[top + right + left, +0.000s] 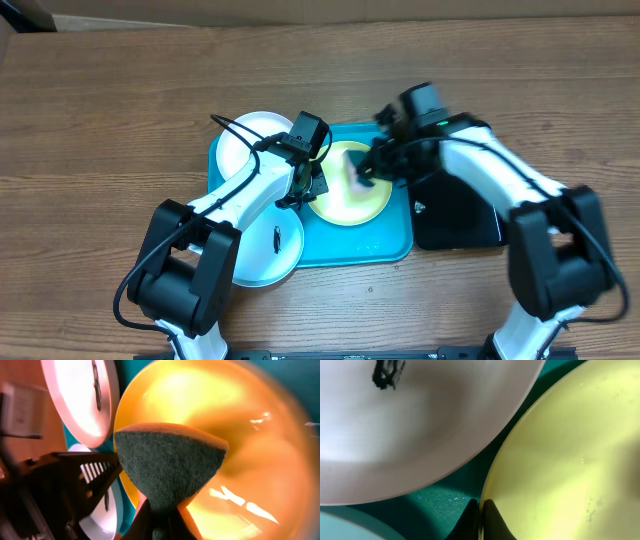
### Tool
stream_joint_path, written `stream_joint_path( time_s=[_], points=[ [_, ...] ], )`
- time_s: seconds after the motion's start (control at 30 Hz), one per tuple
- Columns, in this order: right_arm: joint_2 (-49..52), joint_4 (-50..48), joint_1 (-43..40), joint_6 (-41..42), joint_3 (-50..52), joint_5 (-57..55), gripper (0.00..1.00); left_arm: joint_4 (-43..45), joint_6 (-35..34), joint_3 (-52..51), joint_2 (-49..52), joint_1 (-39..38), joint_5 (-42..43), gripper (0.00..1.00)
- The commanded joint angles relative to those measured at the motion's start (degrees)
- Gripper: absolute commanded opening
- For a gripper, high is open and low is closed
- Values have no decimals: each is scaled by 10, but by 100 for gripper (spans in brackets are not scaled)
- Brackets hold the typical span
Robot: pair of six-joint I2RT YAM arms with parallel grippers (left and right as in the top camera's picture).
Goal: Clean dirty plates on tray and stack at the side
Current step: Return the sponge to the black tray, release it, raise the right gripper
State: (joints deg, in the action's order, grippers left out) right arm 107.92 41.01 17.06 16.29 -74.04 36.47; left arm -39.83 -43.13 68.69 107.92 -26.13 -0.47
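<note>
Far to the left of both jaws the bare wooden bench (pixel 100 120) runs out; nearer, the white plate (pixel 245 140) lies to the far-left of the left jaws, over one corner of the turquoise tray (pixel 370 240); the pale blue plate (pixel 262 262) lies to their near-left, over another corner with its edge past the rim, and carries a small dark smear (pixel 275 240); the left arm (pixel 235 195) passes above both plates.

The left jaws are clenched on the left rim of the yellow-green plate (pixel 345 205); in the left wrist view the rim runs straight between the two dark tips; a strip of tray shows just left of them; a pale plate with a dark smear fills the area up and to the left of them, though which of the two it is I cannot tell.

The yellow-green plate lies flat on the tray between the two sets of jaws; the left ones are at its left rim and the right ones above its far right part.

The right jaws grasp a sponge (pixel 167 470), dark green scouring face out, pale pink foam behind; it stands over the plate's face; the picture is blurred, so contact cannot be told.

Right of the right jaws, beside the turquoise tray, lies a glossy black tray (pixel 460 220); the right arm (pixel 500 170) passes over it.
</note>
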Motion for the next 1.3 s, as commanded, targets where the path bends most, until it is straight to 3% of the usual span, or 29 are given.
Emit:
stream_joint_path(
  time_s=[0.0,0.17,0.33,0.67,0.73,0.77,0.87,0.9,1.07,1.27],
  points=[
    [-56,37,-33,-63,-18,23,4,-3,-2,-2,7,2,1,4],
    [-78,122,-90,-81,-18,-133,4,-1,10,-2,7,2,1,4],
    [-77,136,-105,-77,4,-320,4,3,27,-2,7,2,0,4],
    [-65,42,-104,-74,96,-390,4,13,53,-2,7,2,0,4],
    [-65,25,-104,-74,111,-390,12,16,55,-2,7,2,0,4],
    [-65,18,-104,-74,116,-390,21,18,55,-2,7,2,0,4],
    [-65,10,-104,-74,124,-390,62,20,55,-2,7,2,0,9],
    [-65,10,-104,-74,124,-390,68,20,55,-2,7,2,0,16],
    [-66,27,-108,-47,84,-389,82,16,59,-2,7,2,0,37],
    [-66,89,-133,-38,-1,-390,85,10,59,-6,7,0,0,39]
  ],
)
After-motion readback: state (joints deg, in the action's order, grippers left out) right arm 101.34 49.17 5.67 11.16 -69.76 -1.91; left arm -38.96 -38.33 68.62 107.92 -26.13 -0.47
